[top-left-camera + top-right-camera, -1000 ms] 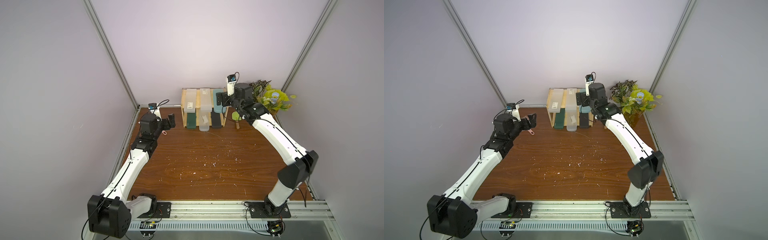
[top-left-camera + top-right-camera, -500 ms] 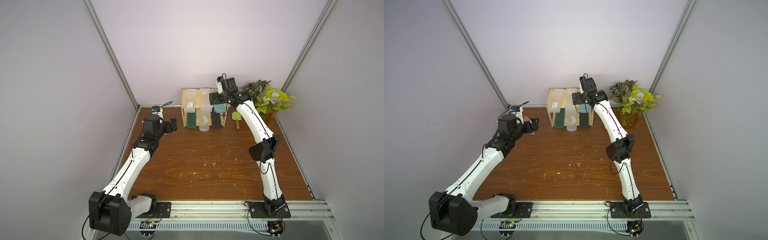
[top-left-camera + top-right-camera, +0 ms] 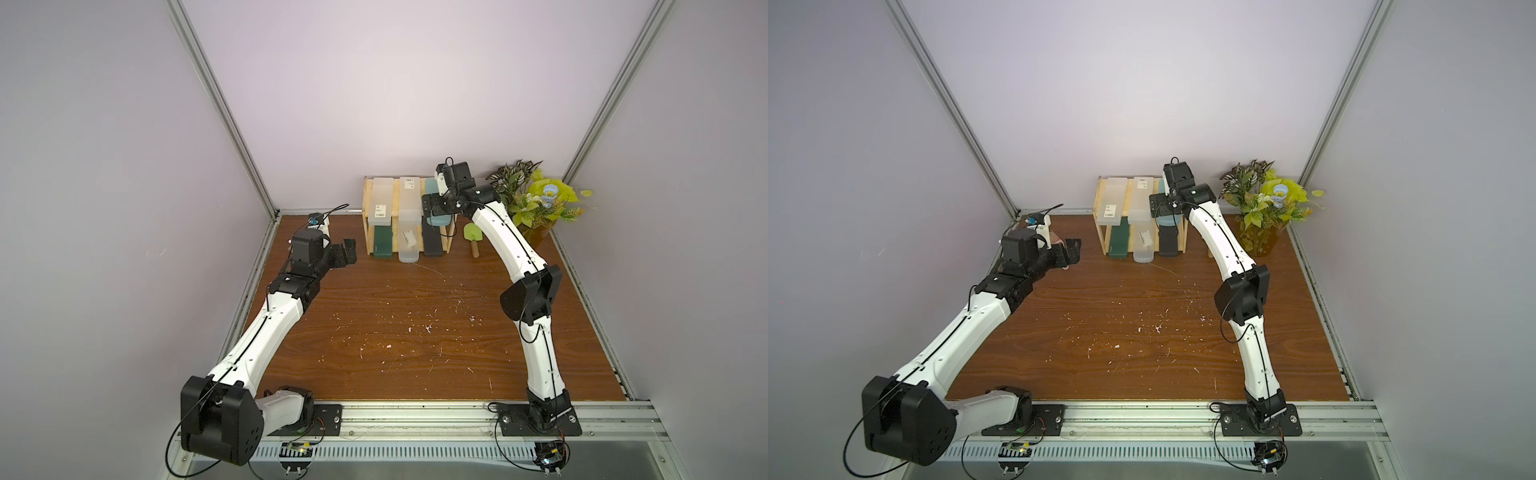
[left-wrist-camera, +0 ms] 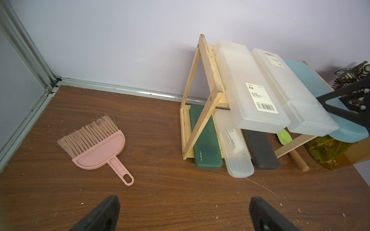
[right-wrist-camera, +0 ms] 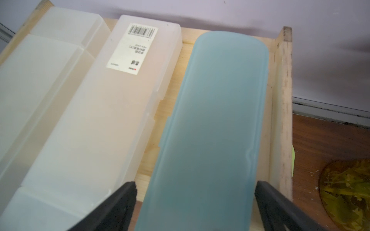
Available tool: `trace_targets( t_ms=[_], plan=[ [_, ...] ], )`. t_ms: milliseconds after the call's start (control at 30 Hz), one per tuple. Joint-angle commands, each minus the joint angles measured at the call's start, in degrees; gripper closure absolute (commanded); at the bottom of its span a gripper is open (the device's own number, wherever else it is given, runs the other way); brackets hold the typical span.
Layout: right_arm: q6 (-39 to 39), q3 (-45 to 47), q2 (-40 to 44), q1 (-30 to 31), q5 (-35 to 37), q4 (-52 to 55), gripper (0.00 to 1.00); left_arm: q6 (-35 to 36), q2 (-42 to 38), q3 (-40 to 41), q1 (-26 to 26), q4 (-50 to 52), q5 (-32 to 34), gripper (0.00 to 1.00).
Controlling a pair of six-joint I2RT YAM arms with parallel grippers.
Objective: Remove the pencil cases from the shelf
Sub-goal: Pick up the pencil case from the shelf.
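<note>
The right gripper [image 5: 195, 189] stands wide open over the top board of the light wooden shelf [image 5: 281, 104], with one jaw on each side of the smooth, round-ended teal pencil case [image 5: 216, 112]. It does not clamp the case. Just beside lies a frosted rectangular case [image 5: 112, 104] with a barcode label. The left gripper [image 4: 184, 212] hangs wide open and empty over the brown wood-grain bench [image 4: 140, 200].

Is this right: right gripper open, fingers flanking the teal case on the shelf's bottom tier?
No. The teal case lies on the shelf's top tier, not the bottom; the left wrist view shows it. The right gripper is open, fingers flanking it.
</note>
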State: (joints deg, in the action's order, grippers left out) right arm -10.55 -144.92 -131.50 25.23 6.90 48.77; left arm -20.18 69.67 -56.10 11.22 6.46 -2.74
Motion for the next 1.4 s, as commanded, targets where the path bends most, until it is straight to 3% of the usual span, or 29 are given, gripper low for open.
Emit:
trace_targets(
  t_ms=[0,600,1367],
  plan=[
    [-1.4,-0.8,0.9,-0.4,-0.4,0.2,0.01,-0.3,-0.1,-1.3,0.5,0.6,0.4,0.0],
    [-3.1,-0.6,0.1,-0.4,1.6,3.0,0.02,-0.5,-1.9,-0.4,0.6,0.8,1.1,0.0],
    [-5.2,-0.9,1.0,-0.3,4.9,2.4,0.32,0.6,-2.3,0.4,0.6,1.2,2.3,0.0]
  ],
)
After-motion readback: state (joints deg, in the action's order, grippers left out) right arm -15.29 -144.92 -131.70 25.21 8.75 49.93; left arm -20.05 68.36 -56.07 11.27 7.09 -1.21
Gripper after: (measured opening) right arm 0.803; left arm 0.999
